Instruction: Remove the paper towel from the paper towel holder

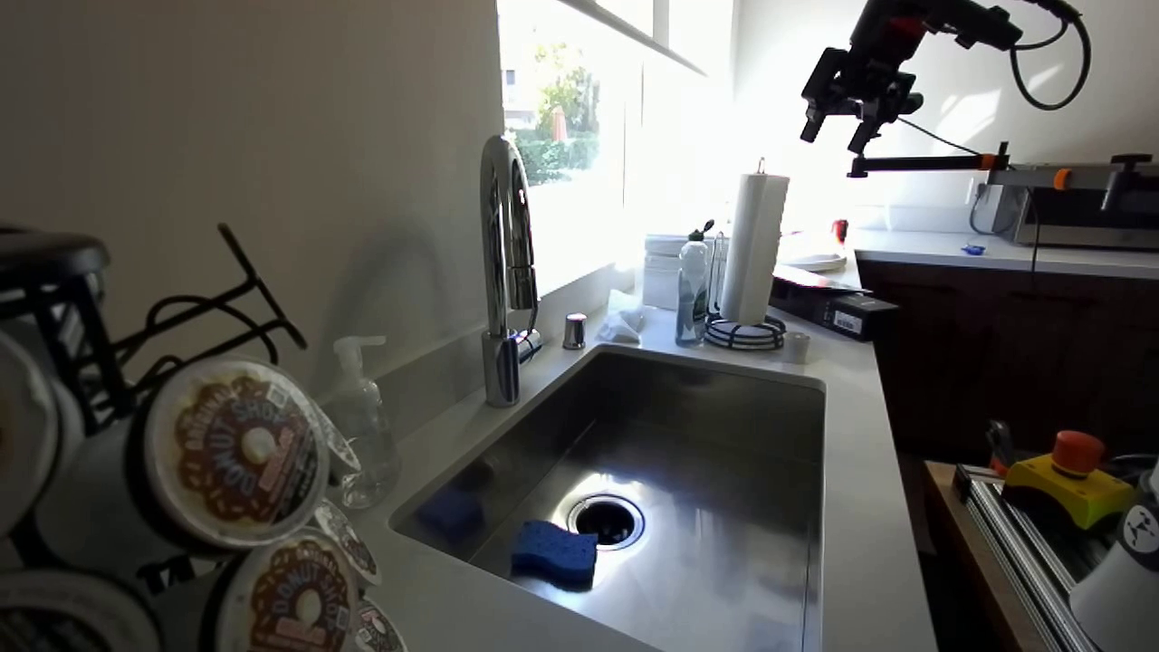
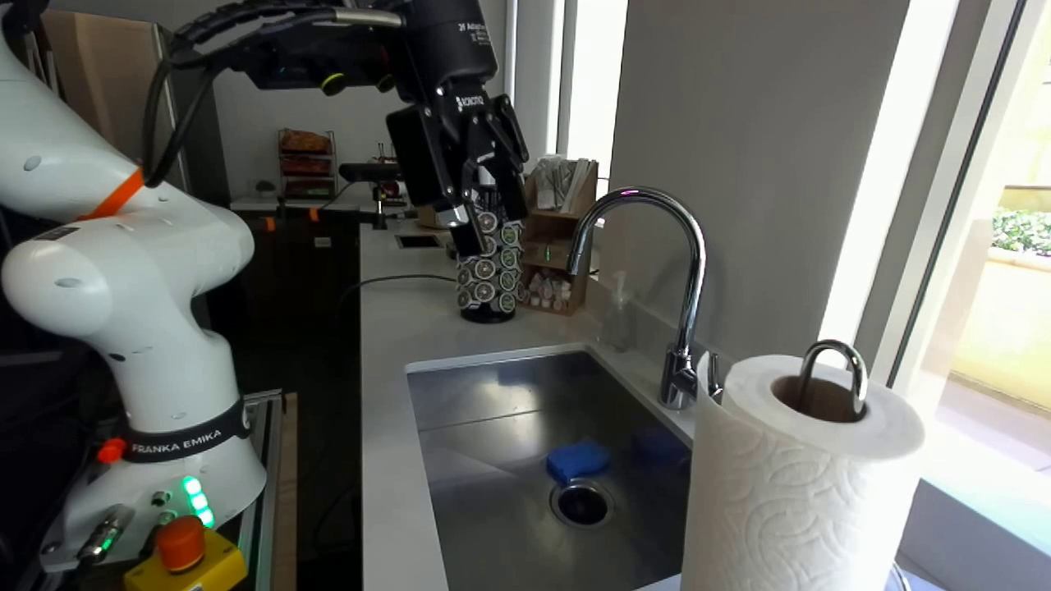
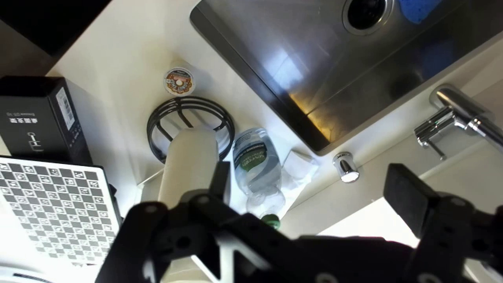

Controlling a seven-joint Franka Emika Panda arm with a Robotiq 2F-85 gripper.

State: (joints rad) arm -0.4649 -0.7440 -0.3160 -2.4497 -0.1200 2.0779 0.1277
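Gripper is up in the air, jaws spread wide, nothing between them, well apart from the roll. Paper towel roll stands upright on the holder at the end of the sink, rod loop poking out the top.

Step looks like the approach. Best way: center over the roll, fingers straight down, grip near the top, lift straight up until the core clears the loop. A sideways pull would probably drag or tip the holder. Roll looks fat, may not fit the jaws; fallback: pinch its wall, one finger in the core beside the loop. Mind the loose flap of paper, could tear.

Around: soap bottle just beside the holder, likeliest to get knocked. Coffee pod right by it too, can't tell if touching. Black box and checkered board near, opposite side from the bottle. Faucet and sponge well apart, no bother.
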